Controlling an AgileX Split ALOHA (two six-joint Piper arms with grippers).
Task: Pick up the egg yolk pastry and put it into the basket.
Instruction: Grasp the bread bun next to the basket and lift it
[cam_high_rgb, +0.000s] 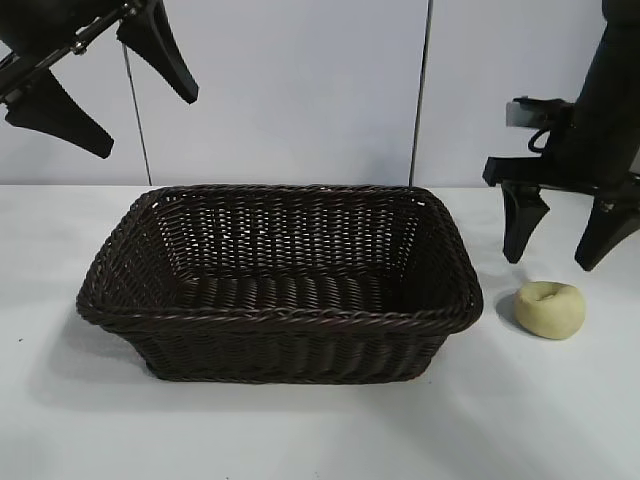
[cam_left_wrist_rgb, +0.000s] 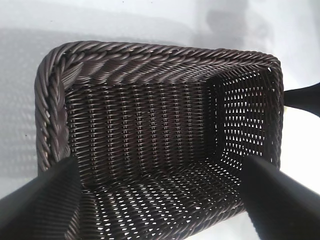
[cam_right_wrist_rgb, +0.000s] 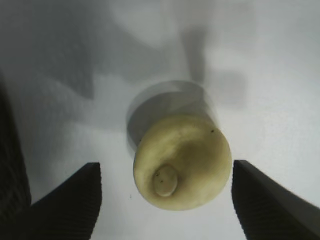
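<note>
The egg yolk pastry (cam_high_rgb: 550, 309), a small pale yellow bun with a dimple on top, lies on the white table just right of the basket (cam_high_rgb: 120, 262). My right gripper (cam_high_rgb: 560, 250) hangs open a little above and behind it, fingers pointing down. In the right wrist view the pastry (cam_right_wrist_rgb: 182, 161) sits between the two fingertips (cam_right_wrist_rgb: 80, 195), touching neither. The dark brown wicker basket (cam_left_wrist_rgb: 50, 107) is empty. My left gripper (cam_high_rgb: 110, 95) is raised high at the far left, open, looking down into the basket.
A white table (cam_high_rgb: 320, 430) carries everything, with a pale wall behind. In the right wrist view the basket's dark wall (cam_right_wrist_rgb: 10, 165) stands close beside one finger.
</note>
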